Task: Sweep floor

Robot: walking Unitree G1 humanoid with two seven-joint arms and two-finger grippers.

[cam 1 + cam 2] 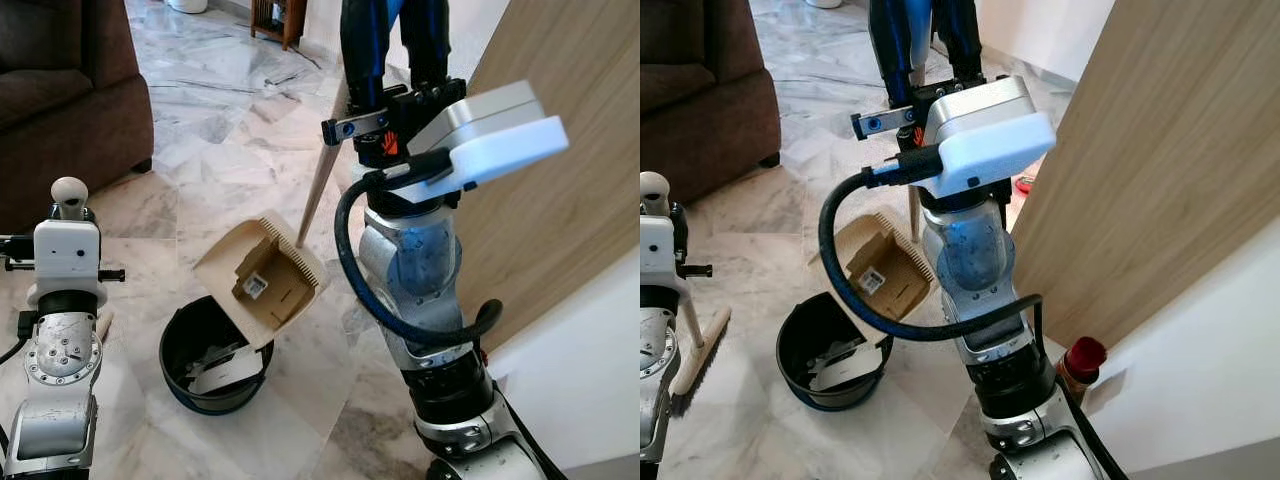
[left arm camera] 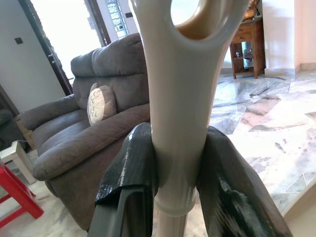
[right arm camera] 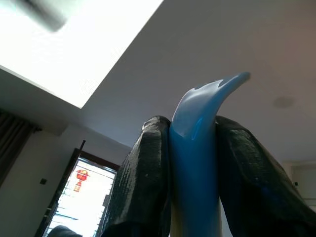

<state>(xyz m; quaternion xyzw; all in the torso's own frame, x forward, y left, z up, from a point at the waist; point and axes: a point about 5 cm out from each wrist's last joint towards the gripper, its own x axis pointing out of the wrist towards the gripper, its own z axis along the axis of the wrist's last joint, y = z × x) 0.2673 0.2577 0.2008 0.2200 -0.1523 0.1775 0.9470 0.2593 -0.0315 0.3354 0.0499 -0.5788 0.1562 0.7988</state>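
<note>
The left gripper [image 2: 170,197] is being kept closed around the pale grey broom handle [image 2: 180,113], whose looped top is being seen between the two black fingers [image 2: 131,173] in the left wrist view. In the head views the rounded handle top [image 1: 69,193] is being shown above the left arm at the left edge, and the broom head [image 1: 702,358] is being rested on the marble floor [image 1: 230,140] beside that arm.

The right gripper [image 3: 195,197] is being held clamped on the blue grip [image 3: 197,148] of the dustpan handle, which is being pointed up toward the ceiling in the right wrist view. The wooden shaft [image 1: 322,180] of that handle is being run down at a slant to the beige dustpan [image 1: 262,278]. The dustpan is being held tilted above the black bin [image 1: 210,355], with its toothed edge raised and its lower edge over the bin's rim. A small white label [image 1: 254,285] is being shown inside the pan. Pale scraps [image 1: 222,365] are being seen lying in the bin.

A brown sofa [image 1: 60,90] is being seen at the far left, and a tall wooden panel [image 1: 560,200] is being seen just beside the right arm. A red-capped bottle [image 1: 1081,365] is being seen at the foot of that panel.
</note>
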